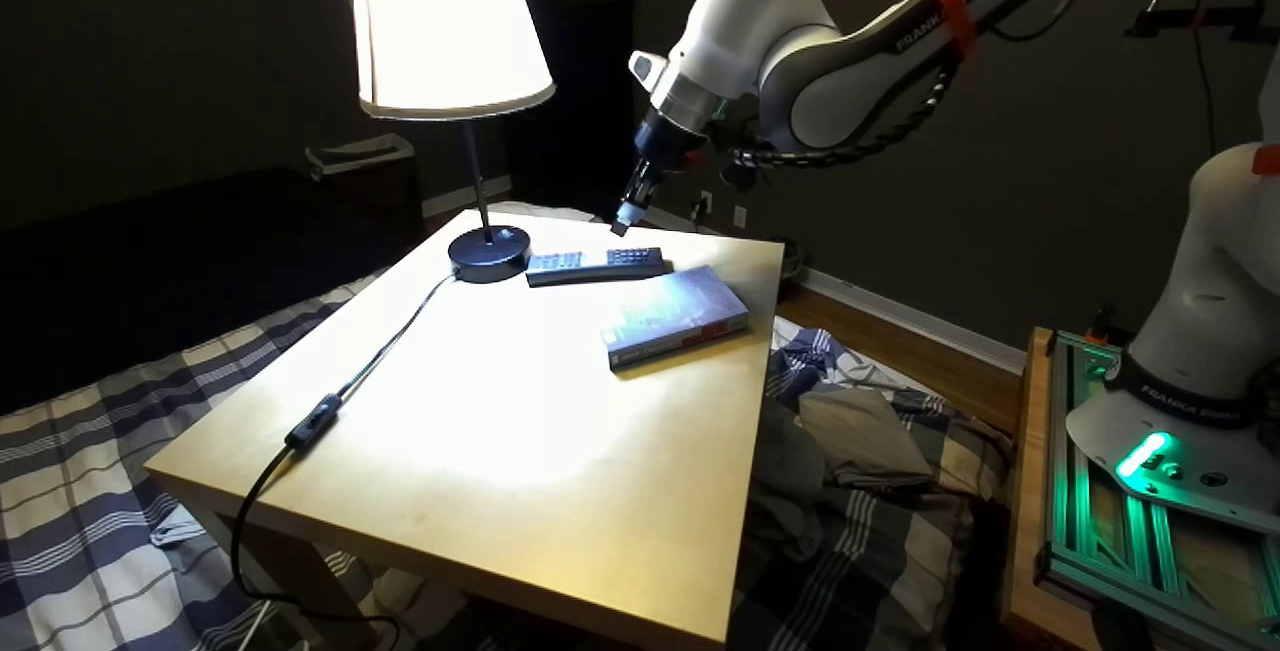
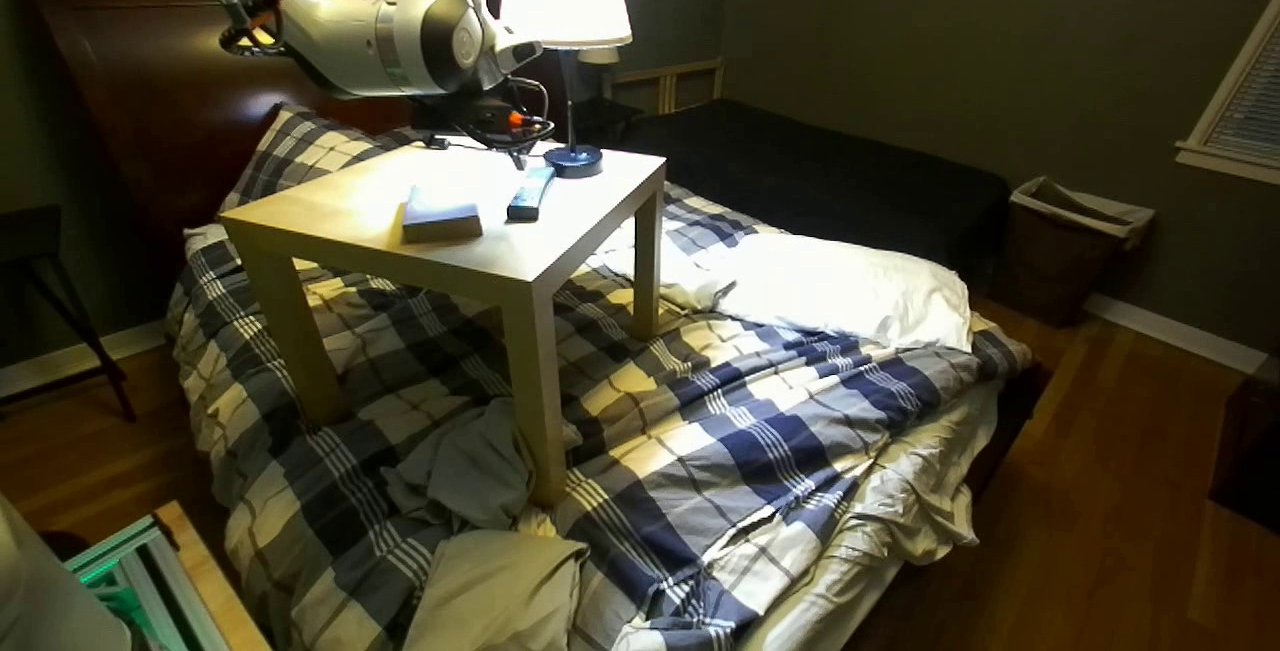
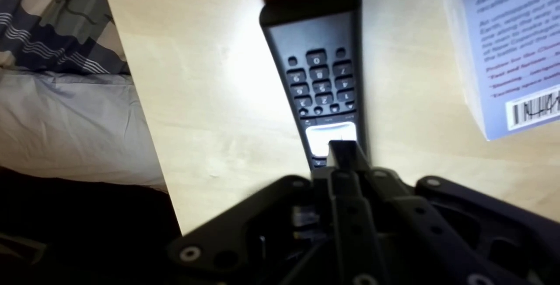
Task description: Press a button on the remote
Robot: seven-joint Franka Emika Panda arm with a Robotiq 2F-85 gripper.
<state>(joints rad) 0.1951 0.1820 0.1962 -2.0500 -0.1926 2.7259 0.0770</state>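
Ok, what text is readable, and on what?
"FRANKA": white robot arm.
"MIKA": same arm, past the orange band.
"FRANKA": the arm's low black collar; rest too small.
"0" to "9": slim black bar-shaped remote, upside down.
"recalled for duty": blue-grey book; other print mostly blurred.

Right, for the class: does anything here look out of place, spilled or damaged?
The table: in an exterior view its visible legs stand on the plaid bed cover rather than the floor, odd for something carrying a lit lamp and the remote. No spill or damage shows.
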